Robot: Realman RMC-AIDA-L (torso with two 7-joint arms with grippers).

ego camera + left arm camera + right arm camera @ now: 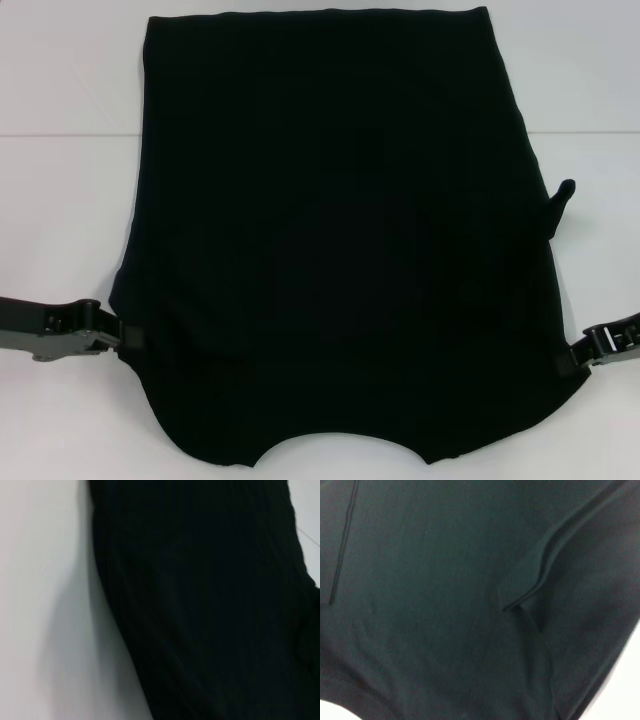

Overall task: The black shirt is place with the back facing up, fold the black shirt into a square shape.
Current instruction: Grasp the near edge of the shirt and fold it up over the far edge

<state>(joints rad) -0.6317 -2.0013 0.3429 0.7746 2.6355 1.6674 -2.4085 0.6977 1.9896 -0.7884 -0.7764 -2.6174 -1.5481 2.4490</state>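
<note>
The black shirt (340, 230) lies spread on the white table (60, 200), plain side up, hem at the far end and the curved neckline (340, 445) at the near edge. My left gripper (118, 333) grips the shirt's near left corner. My right gripper (562, 357) grips the near right corner. The fabric is stretched wide between them. A small flap of sleeve (562, 195) pokes out on the right side. The left wrist view shows the shirt's edge (210, 600) beside bare table, and black cloth with a fold (530, 590) fills the right wrist view.
White table surface (590, 90) runs along both sides of the shirt and beyond its far hem. A faint seam line (60, 135) crosses the table on the left. No other objects are in view.
</note>
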